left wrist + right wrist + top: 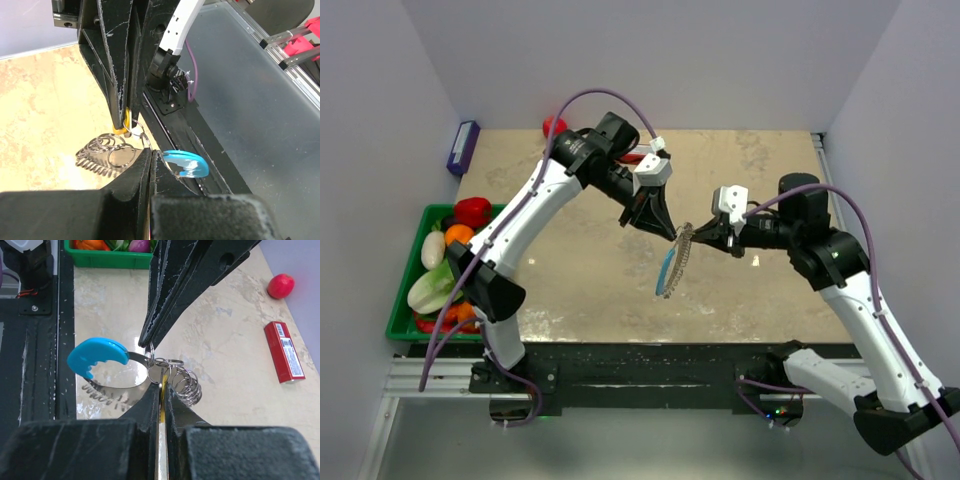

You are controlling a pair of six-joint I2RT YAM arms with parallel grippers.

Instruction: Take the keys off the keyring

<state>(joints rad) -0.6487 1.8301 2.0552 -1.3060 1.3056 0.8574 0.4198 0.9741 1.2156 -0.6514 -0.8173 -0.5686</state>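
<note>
The left gripper is clamped on the keyring, which hangs over the middle of the table. The right gripper pinches the key, a yellow sliver that only the wrist views show. The keyring is silver rings, a coil and a blue tab. A green bin holds vegetables.

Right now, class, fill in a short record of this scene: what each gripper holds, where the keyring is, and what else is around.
left gripper: shut on keyring, near its blue segment
right gripper: shut on key
keyring: strung between both grippers
key: brass-yellow, tiny, next to the rings
elsewhere: red box, red ball, green basket
</note>
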